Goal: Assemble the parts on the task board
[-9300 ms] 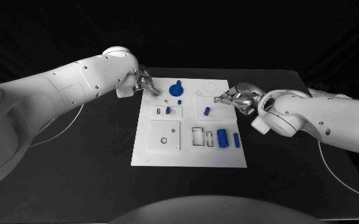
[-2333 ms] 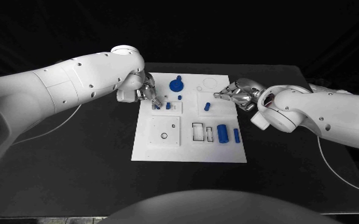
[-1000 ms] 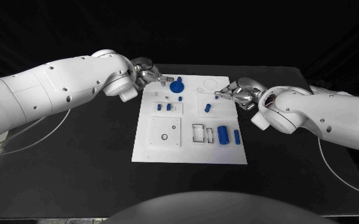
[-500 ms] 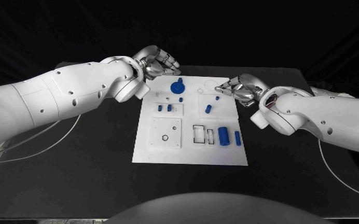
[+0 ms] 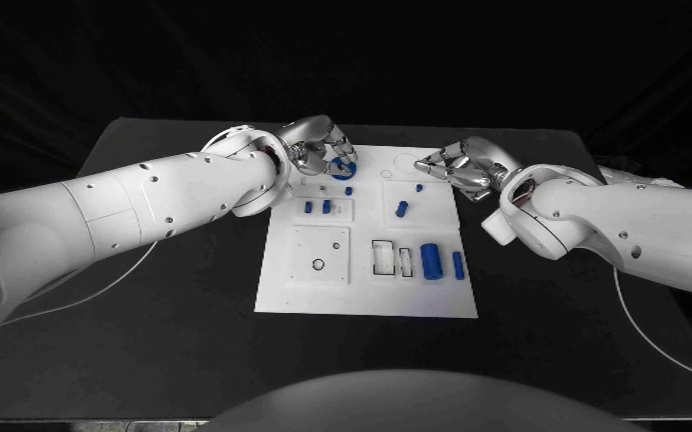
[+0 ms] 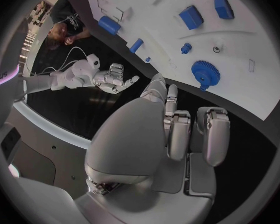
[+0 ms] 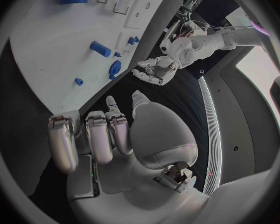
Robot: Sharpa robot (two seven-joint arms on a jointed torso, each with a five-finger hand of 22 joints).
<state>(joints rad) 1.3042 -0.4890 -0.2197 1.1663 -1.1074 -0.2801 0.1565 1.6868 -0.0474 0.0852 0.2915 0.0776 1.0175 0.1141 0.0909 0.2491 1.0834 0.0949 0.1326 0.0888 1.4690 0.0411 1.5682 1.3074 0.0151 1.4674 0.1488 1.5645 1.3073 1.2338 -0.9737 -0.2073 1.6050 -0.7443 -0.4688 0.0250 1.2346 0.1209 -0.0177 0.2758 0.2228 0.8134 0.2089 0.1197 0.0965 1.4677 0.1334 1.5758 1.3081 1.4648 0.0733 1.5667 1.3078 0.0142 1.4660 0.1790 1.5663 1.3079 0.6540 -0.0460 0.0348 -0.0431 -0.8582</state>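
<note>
L hand (image 5: 320,146) hangs over the far-left corner of the task board (image 5: 366,297), hiding most of the blue toothed gear (image 6: 205,73); fingers loosely spread, nothing in them. R hand (image 5: 459,166) at the far-right edge, fingers apart, empty too. Board is flat, white, w/ rectangular recesses. Blue cylinder (image 5: 428,259) lies nr the right edge, smooth, rounded.

You see a white task board (image 5: 361,292) carrying blue parts (image 5: 430,257) on a black table (image 5: 159,282), flanked by silver hands.
</note>
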